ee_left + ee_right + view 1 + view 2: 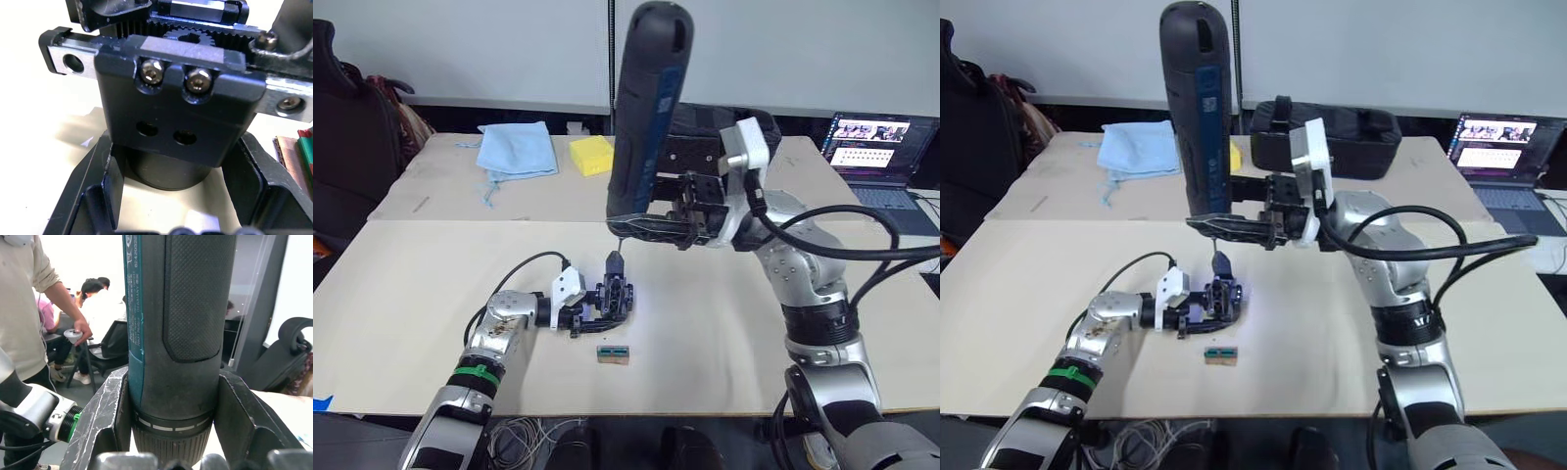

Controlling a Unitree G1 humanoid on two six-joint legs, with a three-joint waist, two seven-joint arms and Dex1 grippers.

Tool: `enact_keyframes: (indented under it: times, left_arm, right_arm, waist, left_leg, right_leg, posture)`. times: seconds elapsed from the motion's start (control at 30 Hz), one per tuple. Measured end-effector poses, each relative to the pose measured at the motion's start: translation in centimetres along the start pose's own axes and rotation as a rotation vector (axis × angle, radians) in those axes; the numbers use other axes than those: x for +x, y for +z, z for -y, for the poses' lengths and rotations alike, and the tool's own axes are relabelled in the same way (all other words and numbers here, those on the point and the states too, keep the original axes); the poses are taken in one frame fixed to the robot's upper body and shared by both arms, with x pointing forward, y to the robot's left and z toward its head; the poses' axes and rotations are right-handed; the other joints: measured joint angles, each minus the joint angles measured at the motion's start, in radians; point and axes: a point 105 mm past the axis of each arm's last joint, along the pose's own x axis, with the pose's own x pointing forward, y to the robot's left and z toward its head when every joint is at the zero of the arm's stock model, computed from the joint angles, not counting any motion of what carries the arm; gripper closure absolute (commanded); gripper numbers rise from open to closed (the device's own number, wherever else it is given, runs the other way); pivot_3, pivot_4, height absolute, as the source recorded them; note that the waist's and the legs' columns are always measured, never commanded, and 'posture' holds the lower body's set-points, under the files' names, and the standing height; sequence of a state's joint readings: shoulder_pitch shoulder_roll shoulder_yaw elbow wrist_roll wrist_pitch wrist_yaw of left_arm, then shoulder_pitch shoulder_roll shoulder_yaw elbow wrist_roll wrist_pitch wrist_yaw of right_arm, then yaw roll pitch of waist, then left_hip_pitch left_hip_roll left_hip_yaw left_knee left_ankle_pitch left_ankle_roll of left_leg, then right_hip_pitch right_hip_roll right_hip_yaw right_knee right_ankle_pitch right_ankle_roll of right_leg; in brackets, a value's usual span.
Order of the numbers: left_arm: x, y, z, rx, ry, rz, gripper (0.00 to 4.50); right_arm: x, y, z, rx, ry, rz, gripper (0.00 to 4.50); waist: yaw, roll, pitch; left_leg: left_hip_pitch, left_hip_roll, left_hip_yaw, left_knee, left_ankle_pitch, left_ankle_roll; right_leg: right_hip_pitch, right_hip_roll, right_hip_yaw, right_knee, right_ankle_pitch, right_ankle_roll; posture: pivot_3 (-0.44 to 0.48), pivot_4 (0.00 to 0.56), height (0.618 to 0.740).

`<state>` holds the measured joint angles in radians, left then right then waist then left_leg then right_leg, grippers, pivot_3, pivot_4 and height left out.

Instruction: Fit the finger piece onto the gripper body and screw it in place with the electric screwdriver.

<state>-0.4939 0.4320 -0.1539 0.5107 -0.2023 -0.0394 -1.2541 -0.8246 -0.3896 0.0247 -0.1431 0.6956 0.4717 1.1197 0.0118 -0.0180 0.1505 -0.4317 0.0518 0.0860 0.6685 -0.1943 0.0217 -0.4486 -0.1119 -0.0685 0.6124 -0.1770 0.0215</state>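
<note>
Writing: white print runs along the teal strip of the electric screwdriver (178,308); "GERMANY" is legible, the rest too small.
Screwdriver: upright dark cylinder with a dimpled rubber grip and ribbed collar, its thin bit pointing down at the gripper body (615,294).
Right hand (651,227): clamped around the screwdriver near its lower end.
Left hand (592,311): closed on the gripper body, holding it on the pale counter (724,323).
Gripper body: matte black, round drum, toothed rack, two silver hex screws.
Nearby: small green-topped block (613,353) just beside it.
</note>
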Motion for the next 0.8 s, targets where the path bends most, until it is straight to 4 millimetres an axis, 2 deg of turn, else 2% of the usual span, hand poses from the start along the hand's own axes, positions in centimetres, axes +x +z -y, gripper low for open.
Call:
enact_keyframes:
  times: [0.03,0.1,0.17,0.2,0.37,0.47,0.53,0.63,0.8]
  left_arm:
    - [-0.1,0.0,0.0,-0.002,0.0,0.0,2.18]
    - [-0.2,-0.1,-0.1,-0.005,0.0,-0.002,1.14]
    - [-0.5,-0.2,-0.3,-0.009,0.013,-0.006,0.33]
    - [-0.8,-0.3,-0.5,-0.01,0.021,-0.007,0.09]
    - [-1.7,-0.6,-0.9,-0.006,0.052,-0.014,0.09]
    - [-3.0,-1.0,-1.1,-0.017,0.079,-0.016,0.09]
    - [-5.0,-1.4,-1.3,-0.032,0.124,-0.027,0.09]
    - [-10.0,-2.3,-1.2,-0.07,0.201,-0.058,0.09]
    - [-15.1,-3.3,0.7,-0.102,0.228,-0.086,0.09]
  right_arm:
    - [-0.2,0.4,-0.1,-0.004,-0.006,0.001,2.58]
    - [-0.7,1.1,-0.2,-0.015,-0.019,-0.002,2.58]
    - [-1.3,1.6,-0.5,-0.017,-0.029,-0.015,2.58]
    - [-1.6,1.7,-0.7,-0.017,-0.031,-0.027,2.58]
    - [-3.3,1.5,-1.3,0.0,-0.076,-0.085,2.58]
    - [-5.1,0.9,-1.6,0.005,-0.126,-0.141,2.58]
    - [-6.8,0.2,-1.8,0.014,-0.175,-0.19,2.58]
    - [-10.1,-0.9,-2.3,0.022,-0.278,-0.265,2.58]
    - [-13.8,-2.3,-3.6,0.006,-0.373,-0.345,2.58]
  waist:
    - [0.0,0.0,0.0]
    - [-0.001,0.0,0.0]
    - [-0.003,0.0,0.0]
    - [-0.005,0.0,0.0]
    - [-0.014,0.0,0.0]
    - [-0.022,0.0,0.0]
    - [-0.03,0.0,0.0]
    - [-0.037,0.0,0.0]
    - [-0.023,0.001,0.003]
  left_leg:
    - [0.0,0.0,0.0,0.0,0.0,0.0]
    - [0.0,0.0,0.0,0.0,0.0,0.0]
    - [0.0,0.0,-0.001,-0.001,0.0,0.0]
    - [0.0,0.0,0.0,-0.001,0.0,0.0]
    - [0.002,0.001,0.0,-0.003,0.0,0.0]
    - [0.002,0.002,-0.001,-0.004,0.0,0.0]
    - [0.002,0.002,-0.001,-0.005,0.0,0.0]
    - [0.002,0.002,-0.001,-0.009,0.0,0.0]
    - [0.001,0.002,0.0,-0.01,0.0,0.0]
  right_leg:
    - [0.0,0.0,0.0,0.0,0.0,0.0]
    - [0.0,0.0,0.0,0.0,0.0,0.0]
    - [-0.001,0.0,0.0,0.0,0.0,0.0]
    - [-0.001,0.0,0.0,0.0,0.0,0.0]
    - [-0.002,0.002,0.001,0.0,0.0,-0.001]
    - [-0.002,0.002,0.001,0.0,0.0,-0.001]
    - [-0.004,0.003,0.002,0.0,0.0,-0.002]
    - [-0.008,0.004,0.004,0.0,-0.001,-0.003]
    - [-0.009,0.004,0.003,-0.001,-0.002,-0.004]
  posture:
    - [0.0,0.15,0.74]
    - [0.0,0.15,0.74]
    - [0.0,0.15,0.74]
    - [0.0,0.15,0.74]
    - [0.0,0.15,0.74]
    - [0.0,0.15,0.74]
    - [0.0,0.15,0.74]
    - [0.0,0.15,0.74]
    - [0.0,0.15,0.74]
